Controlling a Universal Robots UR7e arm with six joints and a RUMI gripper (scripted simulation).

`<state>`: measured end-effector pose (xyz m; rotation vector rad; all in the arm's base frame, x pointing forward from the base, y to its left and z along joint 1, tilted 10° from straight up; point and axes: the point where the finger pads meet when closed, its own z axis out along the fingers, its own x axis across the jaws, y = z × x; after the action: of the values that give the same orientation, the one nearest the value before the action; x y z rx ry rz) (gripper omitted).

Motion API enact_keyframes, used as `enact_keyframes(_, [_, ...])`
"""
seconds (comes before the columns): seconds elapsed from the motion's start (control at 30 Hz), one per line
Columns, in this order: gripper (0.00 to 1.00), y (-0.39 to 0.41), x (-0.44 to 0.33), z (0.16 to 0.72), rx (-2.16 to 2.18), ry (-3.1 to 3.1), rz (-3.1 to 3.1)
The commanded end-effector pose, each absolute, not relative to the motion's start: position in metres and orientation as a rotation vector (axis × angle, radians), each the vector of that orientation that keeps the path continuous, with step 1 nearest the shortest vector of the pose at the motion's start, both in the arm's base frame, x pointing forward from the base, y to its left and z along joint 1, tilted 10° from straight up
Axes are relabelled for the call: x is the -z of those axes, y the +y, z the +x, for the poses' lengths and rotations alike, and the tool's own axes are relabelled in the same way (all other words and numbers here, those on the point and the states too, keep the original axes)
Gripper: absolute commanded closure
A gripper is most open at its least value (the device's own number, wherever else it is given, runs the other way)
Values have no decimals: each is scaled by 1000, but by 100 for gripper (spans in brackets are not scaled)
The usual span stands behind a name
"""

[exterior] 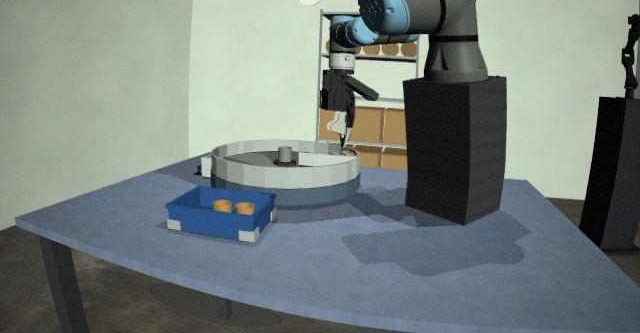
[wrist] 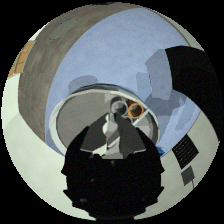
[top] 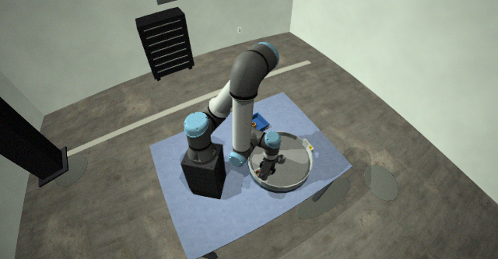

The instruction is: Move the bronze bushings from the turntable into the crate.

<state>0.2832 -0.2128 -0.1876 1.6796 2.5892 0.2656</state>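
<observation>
The closed black two-jaw gripper (top: pixel 265 177) (exterior: pixel 343 145) (wrist: pixel 111 118) points down at the round grey-walled turntable (top: pixel 280 185) (exterior: pixel 285 177) (wrist: pixel 56 111). On the turntable, an orange-brown bronze bushing (top: pixel 257 172) (exterior: pixel 350 154) (wrist: pixel 141 110) stands just beside a grey steel bushing (wrist: pixel 119 114). Near the turntable, the blue rectangular crate (top: pixel 263 121) (exterior: pixel 210 223) holds two bronze bushings (exterior: pixel 233 206).

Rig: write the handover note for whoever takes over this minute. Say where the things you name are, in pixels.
Gripper (top: pixel 266 174) (exterior: pixel 343 145) (wrist: pixel 111 116): shut, nothing held, low over the turntable (top: pixel 308 166) (exterior: pixel 280 178) (wrist: pixel 54 117).
Done: two bronze bushings (exterior: pixel 222 206) in the crate (top: pixel 261 120) (exterior: pixel 205 223).
Left: one bronze bushing in sight on the turntable, near its rim, for the crate. The gripper may hide others.
Leave: the steel bushing (wrist: pixel 114 103) beside it.
</observation>
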Motion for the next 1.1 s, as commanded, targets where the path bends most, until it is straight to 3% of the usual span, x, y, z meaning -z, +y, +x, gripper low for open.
enact_keyframes(0.0, [95,-213,187,283,-265,2588,1679])
enact_keyframes(1.07, [95,-212,195,284,-265,2588,1679])
